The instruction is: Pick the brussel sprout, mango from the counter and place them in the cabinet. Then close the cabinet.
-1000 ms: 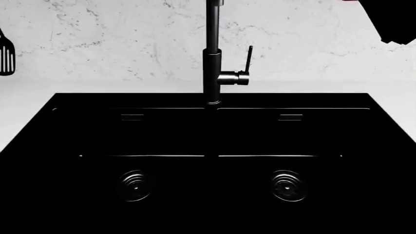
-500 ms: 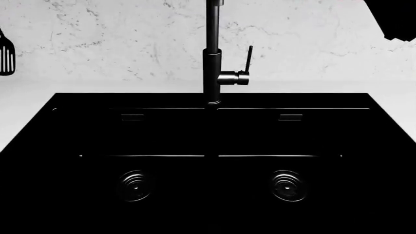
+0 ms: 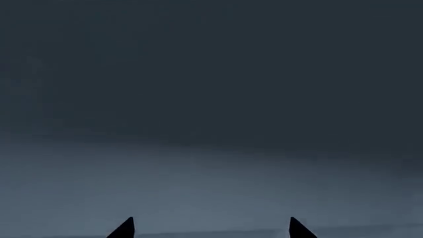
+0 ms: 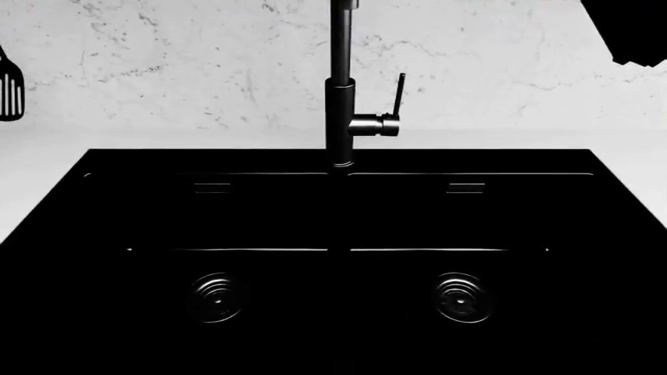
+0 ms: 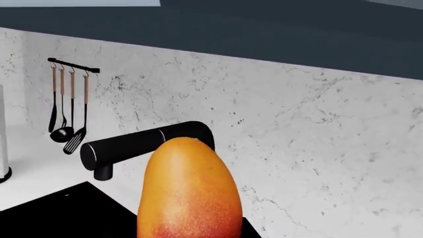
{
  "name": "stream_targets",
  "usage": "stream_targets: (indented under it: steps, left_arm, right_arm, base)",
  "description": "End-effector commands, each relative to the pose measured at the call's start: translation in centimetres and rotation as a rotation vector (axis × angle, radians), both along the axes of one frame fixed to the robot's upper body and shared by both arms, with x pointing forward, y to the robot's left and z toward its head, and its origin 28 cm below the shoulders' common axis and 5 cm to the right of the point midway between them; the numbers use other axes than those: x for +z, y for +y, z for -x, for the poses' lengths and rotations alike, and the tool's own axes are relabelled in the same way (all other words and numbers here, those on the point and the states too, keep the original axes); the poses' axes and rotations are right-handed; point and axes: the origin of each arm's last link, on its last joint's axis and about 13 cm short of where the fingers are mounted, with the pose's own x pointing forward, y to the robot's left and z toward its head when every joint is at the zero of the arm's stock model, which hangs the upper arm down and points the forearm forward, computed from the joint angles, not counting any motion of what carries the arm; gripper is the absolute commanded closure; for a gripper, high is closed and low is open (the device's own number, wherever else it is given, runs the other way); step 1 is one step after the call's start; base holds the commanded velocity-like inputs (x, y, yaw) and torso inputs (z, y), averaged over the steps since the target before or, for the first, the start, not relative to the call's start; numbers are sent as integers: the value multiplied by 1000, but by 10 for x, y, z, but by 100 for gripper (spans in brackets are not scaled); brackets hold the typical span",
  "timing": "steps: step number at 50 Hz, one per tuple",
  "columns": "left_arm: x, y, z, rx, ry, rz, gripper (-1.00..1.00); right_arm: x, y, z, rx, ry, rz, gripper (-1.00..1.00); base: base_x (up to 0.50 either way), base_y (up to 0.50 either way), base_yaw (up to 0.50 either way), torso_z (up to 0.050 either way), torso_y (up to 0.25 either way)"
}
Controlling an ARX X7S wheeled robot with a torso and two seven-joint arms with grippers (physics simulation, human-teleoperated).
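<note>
The mango (image 5: 189,191) fills the lower middle of the right wrist view, standing up in front of that camera above the black sink (image 4: 333,234), with the black faucet (image 5: 142,147) just behind it and the white marbled wall (image 5: 317,129) beyond. It reads as carried by the right gripper, lifted off the counter (image 4: 42,168), though only one dark fingertip shows in that view, at the mango's lower right edge, so the hold is a judgement and the contact cannot be confirmed. In the head view only a dark part of the right arm (image 4: 630,27) shows, high above the sink's right end. The left gripper (image 3: 211,229) shows 2 dark fingertips (image 3: 123,229) well apart, with nothing between them, facing a plain blue-grey surface. The mango looks smooth, firm and fairly heavy for its size; its glossy, rounded skin could slip, so a hold across the widest middle of the body suits it better than one near a tapering end. The brussel sprout and the cabinet opening are not visible anywhere. No brand, label or writing can be read on anything.
</note>
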Motion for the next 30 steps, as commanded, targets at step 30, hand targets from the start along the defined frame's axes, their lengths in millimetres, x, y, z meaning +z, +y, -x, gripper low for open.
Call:
stream_targets:
  steps: [30]
  left_arm:
    - [-38, 1, 89, -1020, -92, 197, -100]
  right_arm:
    - [5, -5, 7, -49, -20, -9, 100]
  base:
    - [0, 0, 0, 0, 0]
